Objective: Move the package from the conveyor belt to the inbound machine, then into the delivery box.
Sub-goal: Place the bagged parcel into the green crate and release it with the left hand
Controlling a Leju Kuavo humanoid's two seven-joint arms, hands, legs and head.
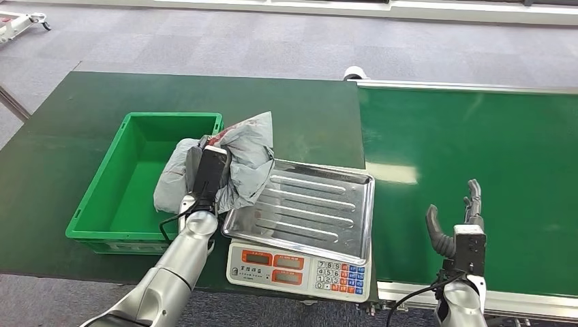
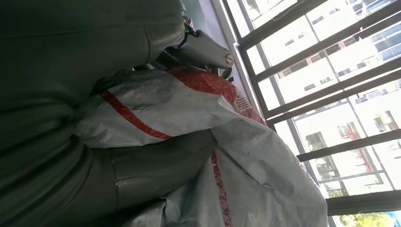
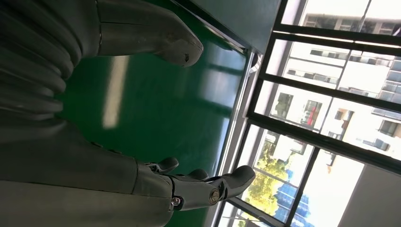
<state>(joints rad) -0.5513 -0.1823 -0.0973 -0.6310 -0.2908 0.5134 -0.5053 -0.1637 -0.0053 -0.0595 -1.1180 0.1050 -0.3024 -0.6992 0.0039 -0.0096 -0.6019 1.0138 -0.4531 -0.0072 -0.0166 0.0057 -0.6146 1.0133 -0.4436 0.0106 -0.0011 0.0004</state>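
Grey carpet runs behind a dark green counter (image 1: pixel 88 129), where a green delivery box (image 1: pixel 112 197) sits just left of a weighing scale (image 1: pixel 303 225) with a ribbed steel tray. On the right lies the green conveyor belt (image 1: pixel 470 177). Clamped around a crumpled grey package (image 1: pixel 249 153) with red markings, the left hand (image 1: pixel 204 180) holds it above the box's right rim and the tray's left edge. Out over the belt, the right hand (image 1: pixel 458 228) has its fingers spread apart, holding nothing.
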